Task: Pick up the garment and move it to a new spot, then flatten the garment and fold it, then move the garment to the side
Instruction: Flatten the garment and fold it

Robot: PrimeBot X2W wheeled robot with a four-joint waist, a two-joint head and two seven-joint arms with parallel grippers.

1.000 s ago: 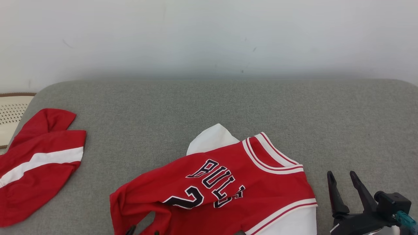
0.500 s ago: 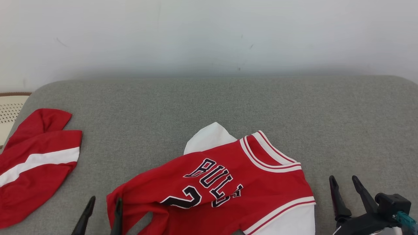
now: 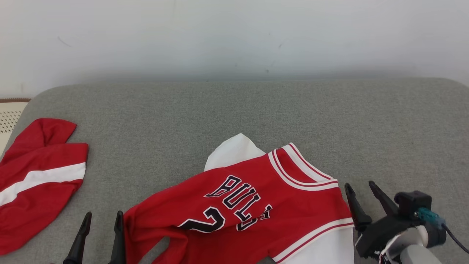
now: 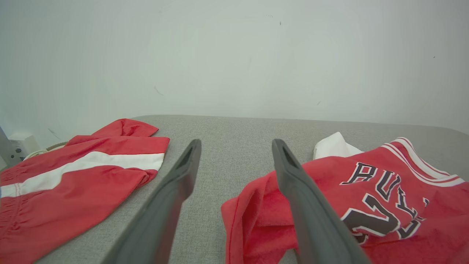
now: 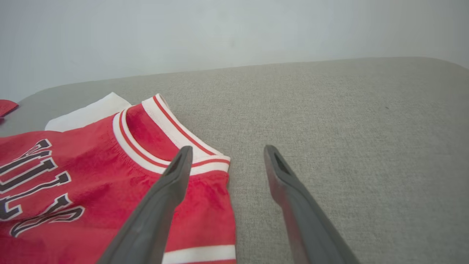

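The garment [image 3: 249, 209], a red jersey with black "BULLS" lettering, striped trim and white sleeve parts, lies rumpled on the grey cushion near the front edge. My left gripper [image 3: 103, 216] stands open just left of its crumpled red edge; in the left wrist view its right finger overlaps that edge [image 4: 256, 216], and the left gripper [image 4: 236, 143] holds nothing. My right gripper [image 3: 361, 185] is open beside the jersey's right side. In the right wrist view the right gripper [image 5: 226, 148] straddles the collar corner [image 5: 216, 161] above the garment [image 5: 110, 176].
A second red garment with a white stripe [image 3: 36, 179] lies at the cushion's left end, also in the left wrist view [image 4: 80, 176]. A pale perforated object [image 3: 9, 117] sits beyond the left edge. A white wall backs the grey cushion [image 3: 256, 110].
My left gripper has moved left from over the jersey's lower left and risen into view left of it. My right gripper has shifted left toward the jersey. The camera has tilted slightly.
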